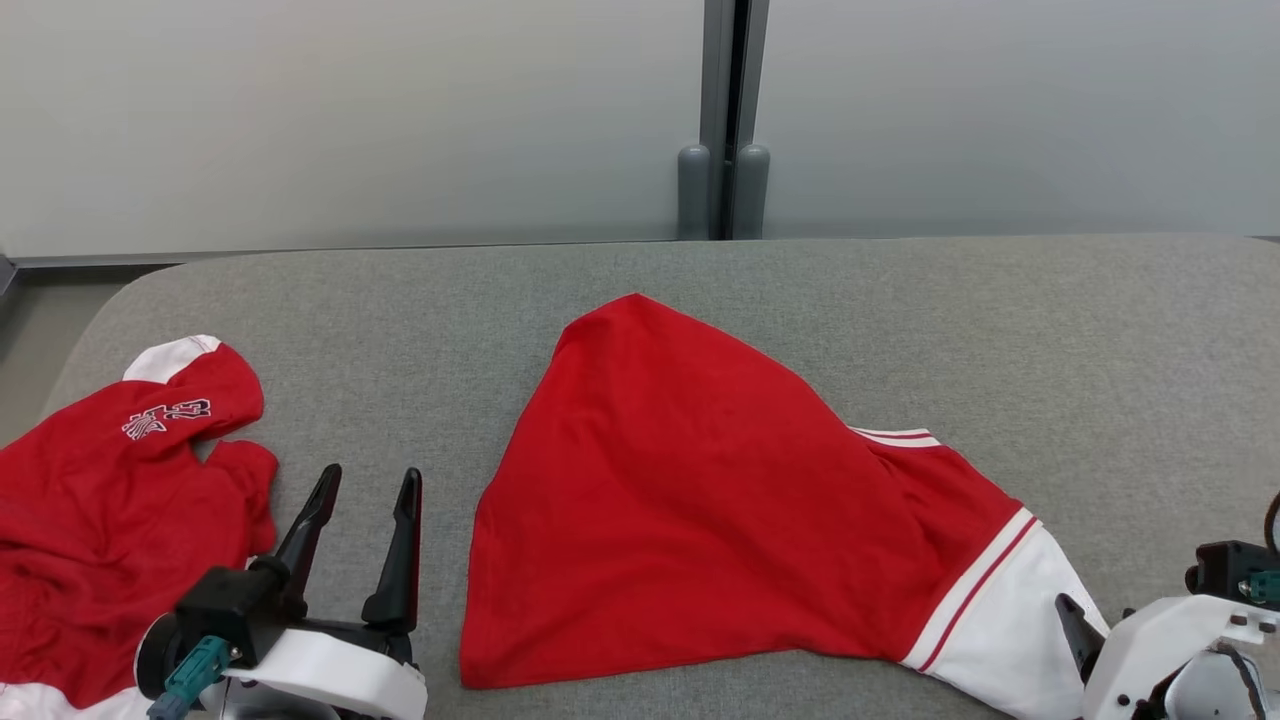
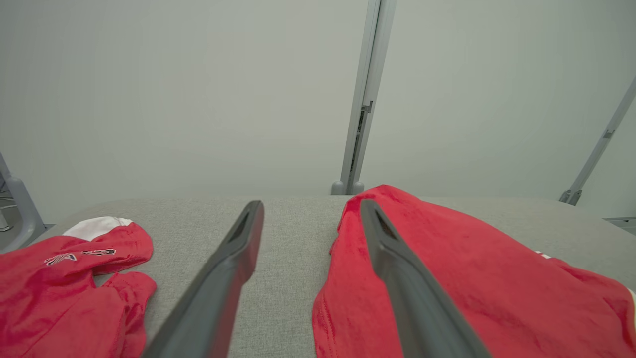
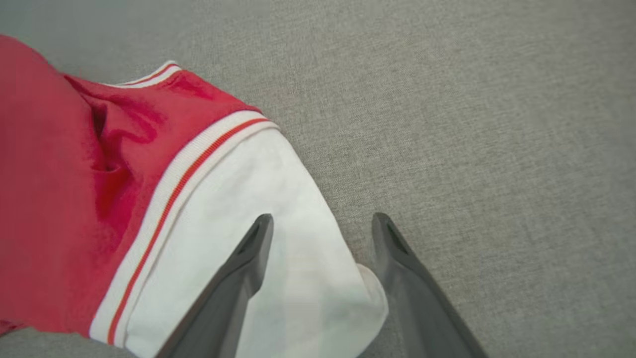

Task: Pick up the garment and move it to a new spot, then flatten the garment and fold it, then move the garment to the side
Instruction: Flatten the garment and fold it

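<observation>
Garment (image 1: 680, 500) sleeve end cut off; second garment (image 1: 100, 520) cropped left.

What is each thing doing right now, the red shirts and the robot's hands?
Middle garment: lying loosely spread on the grey surface, not flat.
Left garment: crumpled in a heap.
Left gripper: open, empty.
Right gripper: open, at the white sleeve's end.

The red cloth garment (image 1: 680, 500) has a white sleeve edged by a red-striped white band. The woven fabric surface (image 1: 1000, 330) is plain grey.
</observation>
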Robot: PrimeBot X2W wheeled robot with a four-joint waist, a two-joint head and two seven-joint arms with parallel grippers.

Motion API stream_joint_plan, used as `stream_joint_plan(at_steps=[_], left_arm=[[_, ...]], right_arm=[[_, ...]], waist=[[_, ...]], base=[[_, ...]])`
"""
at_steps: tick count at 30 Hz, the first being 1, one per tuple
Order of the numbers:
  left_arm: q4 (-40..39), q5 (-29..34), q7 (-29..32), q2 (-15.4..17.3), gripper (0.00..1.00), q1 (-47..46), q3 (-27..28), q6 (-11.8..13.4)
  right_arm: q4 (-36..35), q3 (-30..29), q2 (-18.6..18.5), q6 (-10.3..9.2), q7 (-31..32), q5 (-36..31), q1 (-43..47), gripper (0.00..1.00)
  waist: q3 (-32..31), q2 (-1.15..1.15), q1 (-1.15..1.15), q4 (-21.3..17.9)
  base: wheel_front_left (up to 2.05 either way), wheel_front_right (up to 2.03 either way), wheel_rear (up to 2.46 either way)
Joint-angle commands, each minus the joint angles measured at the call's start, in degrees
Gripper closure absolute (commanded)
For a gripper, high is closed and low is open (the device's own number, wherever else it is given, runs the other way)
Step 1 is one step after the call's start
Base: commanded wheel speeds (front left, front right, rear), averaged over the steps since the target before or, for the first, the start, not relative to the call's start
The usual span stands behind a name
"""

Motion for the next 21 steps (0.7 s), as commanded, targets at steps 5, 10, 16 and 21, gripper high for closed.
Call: stream_joint_plan(at_steps=[5, 10, 16, 21], left_arm=[[-0.2, 0.1, 0.3, 0.6, 0.0, -1.4, 0.0, 0.0], [-0.4, -0.1, 0.3, 0.8, 0.0, -1.7, 0.1, 0.2], [-0.6, -0.3, 0.1, 0.8, 0.0, -2.1, 0.3, 0.3], [-0.5, -0.4, 0.0, 0.6, 0.0, -3.0, 0.1, 0.0]], right_arm=[[5.1, 0.5, -0.5, 0.03, 2.9, 1.5, -3.5, 0.15], [6.2, 1.2, -1.0, 0.03, 0.9, 2.7, -5.1, 1.0], [5.8, 0.8, -1.6, 0.03, -3.2, 4.7, -9.0, 1.0], [8.5, 0.7, -2.1, 0.03, -4.0, 6.2, -13.6, 1.0]], waist=[[1.4, 0.0, 0.0, 1.4], [2.3, 0.0, 0.0, 2.3], [3.4, 0.0, 0.0, 2.5], [4.8, 0.0, 0.0, 2.5]], base=[[0.0, 0.0, 0.0], [0.0, 0.0, 0.0], [0.0, 0.0, 0.0], [0.0, 0.0, 0.0]])
